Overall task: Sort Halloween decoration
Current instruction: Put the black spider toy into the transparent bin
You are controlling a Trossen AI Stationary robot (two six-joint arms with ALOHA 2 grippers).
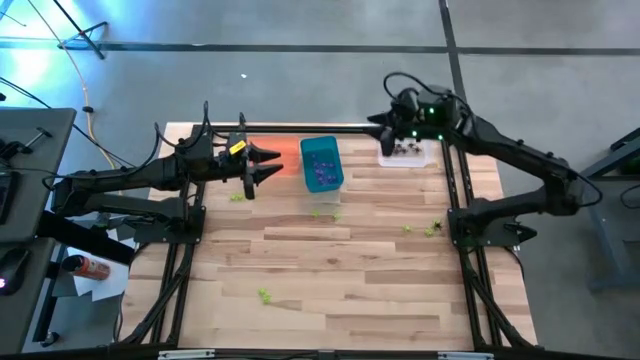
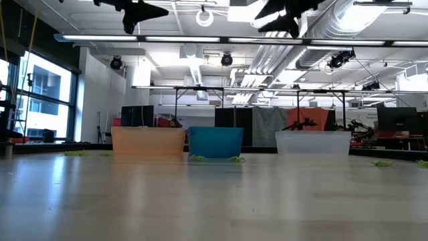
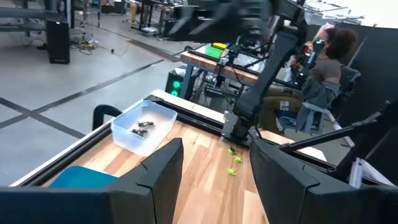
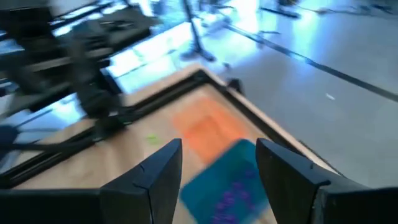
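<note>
The Halloween decoration is a scatter of tiny spidery plastic trinkets in yellow-green, purple and black. On the pale wooden table (image 1: pixel 350 270), seen from above, loose yellow-green trinkets (image 1: pixel 264 295) lie well apart: one toward 7 o'clock of the table's middle, a pair (image 1: pixel 324 213) just at 6 o'clock of the teal bin, one (image 1: pixel 237 196) near 10 o'clock under the left arm, and a small group (image 1: pixel 432 229) at 3 o'clock beside the right arm's base, with something dark among them.

Three small rectangular plastic bins stand in a row along the far edge. The translucent orange bin (image 1: pixel 285 155) sits at 11 o'clock; what it holds cannot be told. Touching or just beside it, the teal bin (image 1: pixel 321 163) at 12 o'clock holds purple trinkets (image 1: pixel 322 172). The clear bin (image 1: pixel 408 153) at 1 o'clock holds black trinkets (image 3: pixel 143 127).

The left gripper (image 1: pixel 272 163) hangs in the air reaching over the orange bin, its two dark fingers spread apart with nothing between them. The right gripper (image 1: pixel 382 128) hangs by the clear bin's far left corner, at 1 o'clock of the table; its fingers (image 4: pixel 163 168) stand wide and empty, with the teal and orange bins in sight beyond them.

A seated person (image 3: pixel 323 68) shows past the table in the left wrist view.
</note>
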